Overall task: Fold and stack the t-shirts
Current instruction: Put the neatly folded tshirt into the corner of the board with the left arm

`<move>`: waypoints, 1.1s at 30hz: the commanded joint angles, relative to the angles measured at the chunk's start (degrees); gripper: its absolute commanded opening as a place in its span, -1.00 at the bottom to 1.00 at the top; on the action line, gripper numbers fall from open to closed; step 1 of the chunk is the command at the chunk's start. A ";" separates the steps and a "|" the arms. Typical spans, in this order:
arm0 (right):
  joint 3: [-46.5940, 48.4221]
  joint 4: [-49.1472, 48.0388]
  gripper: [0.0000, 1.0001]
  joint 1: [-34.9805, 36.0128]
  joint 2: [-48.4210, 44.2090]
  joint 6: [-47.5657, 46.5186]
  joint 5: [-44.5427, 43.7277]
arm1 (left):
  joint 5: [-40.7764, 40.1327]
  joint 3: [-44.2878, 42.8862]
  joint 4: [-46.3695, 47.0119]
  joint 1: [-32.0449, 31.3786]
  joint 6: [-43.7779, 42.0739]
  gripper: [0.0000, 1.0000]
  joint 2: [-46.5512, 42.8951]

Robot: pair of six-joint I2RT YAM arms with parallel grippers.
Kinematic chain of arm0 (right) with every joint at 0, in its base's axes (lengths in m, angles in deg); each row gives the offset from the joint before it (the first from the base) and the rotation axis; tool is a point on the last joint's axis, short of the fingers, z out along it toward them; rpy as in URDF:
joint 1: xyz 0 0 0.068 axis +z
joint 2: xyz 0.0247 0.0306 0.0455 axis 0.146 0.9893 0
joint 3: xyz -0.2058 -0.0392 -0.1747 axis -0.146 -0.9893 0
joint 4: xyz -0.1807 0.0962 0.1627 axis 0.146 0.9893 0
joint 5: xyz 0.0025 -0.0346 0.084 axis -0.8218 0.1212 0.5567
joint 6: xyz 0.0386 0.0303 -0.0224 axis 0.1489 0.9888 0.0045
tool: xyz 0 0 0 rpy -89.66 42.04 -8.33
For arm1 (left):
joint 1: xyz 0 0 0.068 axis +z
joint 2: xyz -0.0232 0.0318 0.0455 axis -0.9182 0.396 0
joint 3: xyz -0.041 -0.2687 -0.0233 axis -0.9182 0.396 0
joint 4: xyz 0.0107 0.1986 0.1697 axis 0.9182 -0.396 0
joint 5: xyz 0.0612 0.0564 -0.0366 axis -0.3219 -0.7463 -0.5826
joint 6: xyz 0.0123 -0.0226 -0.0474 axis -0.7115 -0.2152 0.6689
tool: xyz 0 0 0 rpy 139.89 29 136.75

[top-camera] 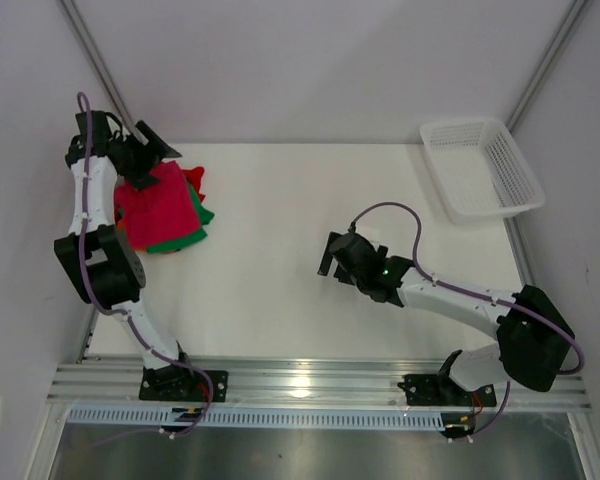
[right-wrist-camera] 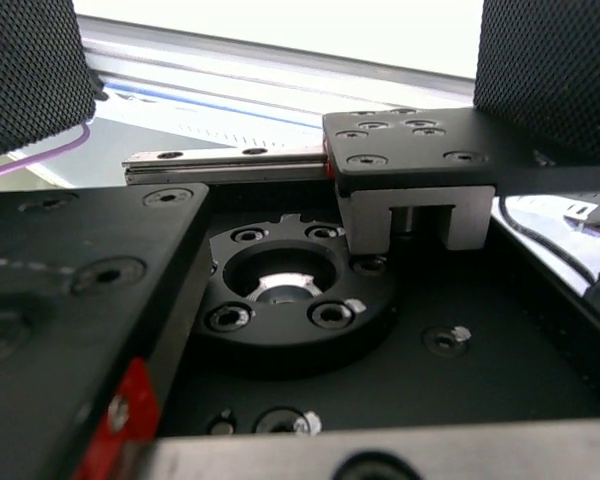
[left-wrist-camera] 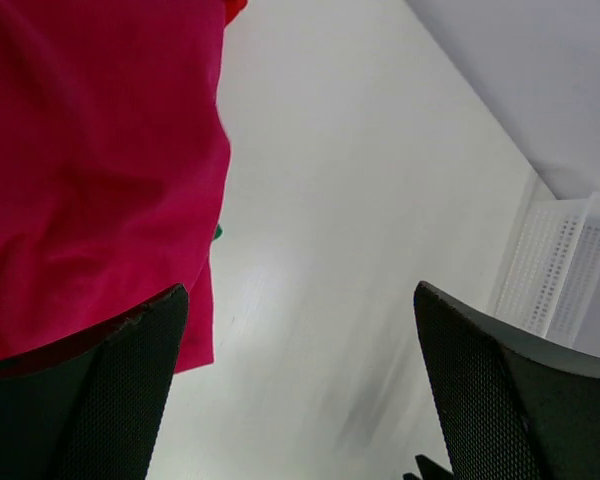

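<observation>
A pile of t-shirts lies at the table's far left: a crimson-red one (top-camera: 158, 205) on top, a green one (top-camera: 198, 214) under it, an orange-red edge (top-camera: 193, 178) behind. My left gripper (top-camera: 156, 150) is open and empty high above the pile's far edge. In the left wrist view the crimson cloth (left-wrist-camera: 100, 150) fills the left side, beside my left finger (left-wrist-camera: 130, 390), with an orange corner (left-wrist-camera: 235, 8) and a green sliver (left-wrist-camera: 218, 232). My right gripper (top-camera: 332, 254) is open and empty over the bare middle of the table; its pads (right-wrist-camera: 30, 70) stand wide apart.
A white plastic mesh basket (top-camera: 480, 170) stands at the far right corner and shows in the left wrist view (left-wrist-camera: 560, 265). The white table (top-camera: 280, 220) is walled by white panels at the back and sides. An aluminium rail (top-camera: 310, 385) runs along the near edge.
</observation>
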 commanded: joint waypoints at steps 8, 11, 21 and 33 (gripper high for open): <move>-2.83 1.12 0.99 0.48 -6.31 1.77 -1.78 | -4.45 11.46 0.11 -0.85 -1.94 0.90 0.48; -3.28 1.29 0.99 0.48 -7.01 1.51 -1.60 | -6.48 11.72 -2.09 -0.85 -1.85 0.90 2.15; -2.66 2.08 0.99 0.31 -7.89 -1.21 -1.69 | -9.29 13.13 -3.50 -0.85 -3.35 0.90 7.42; -2.57 2.00 0.99 -0.31 -7.89 -2.80 -0.28 | -5.43 13.58 -2.36 -0.85 -2.47 0.89 2.25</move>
